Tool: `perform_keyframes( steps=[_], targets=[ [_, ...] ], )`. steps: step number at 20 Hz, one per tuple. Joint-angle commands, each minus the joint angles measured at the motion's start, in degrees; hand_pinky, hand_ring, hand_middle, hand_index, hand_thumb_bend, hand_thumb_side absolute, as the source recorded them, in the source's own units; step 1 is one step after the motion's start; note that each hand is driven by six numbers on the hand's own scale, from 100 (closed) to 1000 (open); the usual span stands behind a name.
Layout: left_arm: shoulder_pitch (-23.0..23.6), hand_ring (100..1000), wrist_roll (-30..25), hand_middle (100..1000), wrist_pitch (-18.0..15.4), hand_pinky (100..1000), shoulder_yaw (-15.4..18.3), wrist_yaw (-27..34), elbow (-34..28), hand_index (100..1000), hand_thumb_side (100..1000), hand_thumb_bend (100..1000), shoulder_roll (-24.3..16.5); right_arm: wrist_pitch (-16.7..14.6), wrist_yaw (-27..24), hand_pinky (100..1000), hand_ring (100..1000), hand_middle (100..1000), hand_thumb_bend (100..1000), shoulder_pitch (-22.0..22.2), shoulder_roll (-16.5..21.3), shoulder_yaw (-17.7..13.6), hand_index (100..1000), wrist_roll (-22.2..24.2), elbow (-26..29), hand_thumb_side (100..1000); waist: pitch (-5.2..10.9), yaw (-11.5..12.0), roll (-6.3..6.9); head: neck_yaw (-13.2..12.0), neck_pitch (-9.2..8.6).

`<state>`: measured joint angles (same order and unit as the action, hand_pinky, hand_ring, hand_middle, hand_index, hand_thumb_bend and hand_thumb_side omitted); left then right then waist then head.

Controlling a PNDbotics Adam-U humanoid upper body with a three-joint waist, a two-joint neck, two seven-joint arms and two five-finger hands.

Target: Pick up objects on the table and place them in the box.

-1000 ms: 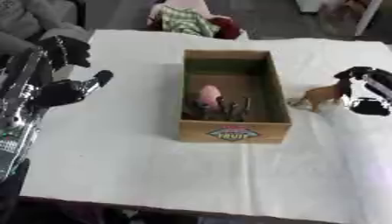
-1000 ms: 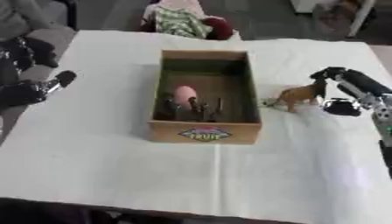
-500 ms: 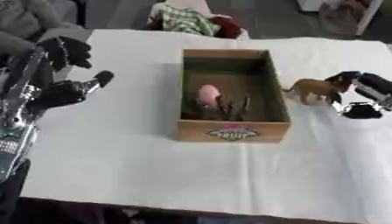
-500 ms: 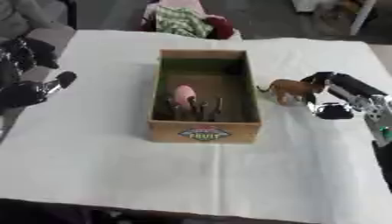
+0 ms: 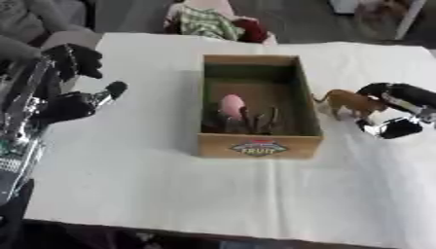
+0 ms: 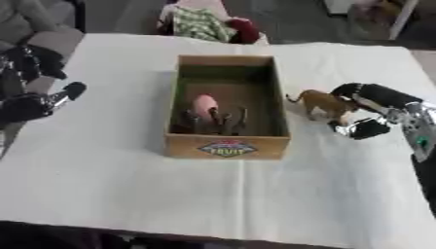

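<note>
1. Left eye view: my right hand (image 5: 398, 108) comes in from the right edge, its fingers curled round the rear of a small brown animal figure (image 5: 347, 101). The figure stands upright with its tail toward the cardboard box (image 5: 257, 145), just beside the box's right wall and outside it.
2. Left eye view: the box sits open in the middle of the white desk (image 5: 153, 185), a "FRUIT" label on its near wall. Inside lie a pink rounded object (image 5: 231, 105) and some dark thin objects (image 5: 255, 121) near the front; I cannot make out what they are.
3. Left eye view: my left hand (image 5: 72, 104) hangs at the left edge, well apart from the box. It holds nothing and its fingers are relaxed, one of them pointing toward the box.
4. Right eye view: the same layout shows. My right hand (image 6: 374, 104) is clasped on the brown figure, whose feet seem at or just above the cloth; I cannot tell whether they touch it.
5. Right eye view: my left hand (image 6: 34, 104) shows at the left edge, empty. Beyond the far edge of the desk lies a bundle of checked green and red cloth (image 6: 208, 25).
</note>
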<state>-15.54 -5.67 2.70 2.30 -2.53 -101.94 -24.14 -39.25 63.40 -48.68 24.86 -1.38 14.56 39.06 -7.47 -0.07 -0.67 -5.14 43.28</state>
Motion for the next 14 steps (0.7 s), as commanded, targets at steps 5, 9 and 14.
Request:
perform_keyframes(
  steps=[5, 9, 14],
  targets=[
    [-0.36, 543, -0.2, 528, -0.04, 687, 0.61, 0.19, -0.51, 649, 168, 603, -0.61, 1.35, 1.1, 667, 655, 634, 145, -1.53, 0.54, -0.3, 736, -2.44, 1.52, 407, 0.87, -0.07, -0.03, 0.08, 0.14],
    [-0.31, 542, -0.15, 528, 0.0, 687, 0.64, 0.31, -0.45, 649, 168, 593, -0.57, 2.03, 0.54, 541, 490, 461, 100, -1.51, 0.5, -0.52, 570, -5.56, 1.93, 374, 0.97, -0.14, -0.1, 0.1, 0.17],
    [-0.2, 543, -0.32, 529, -0.11, 690, 0.69, 0.53, -0.41, 651, 169, 572, -0.55, 2.45, -0.59, 487, 426, 373, 100, -1.51, 0.52, -0.89, 477, -9.34, 2.97, 332, 1.08, -0.29, -0.2, 0.15, 0.19]
  ],
)
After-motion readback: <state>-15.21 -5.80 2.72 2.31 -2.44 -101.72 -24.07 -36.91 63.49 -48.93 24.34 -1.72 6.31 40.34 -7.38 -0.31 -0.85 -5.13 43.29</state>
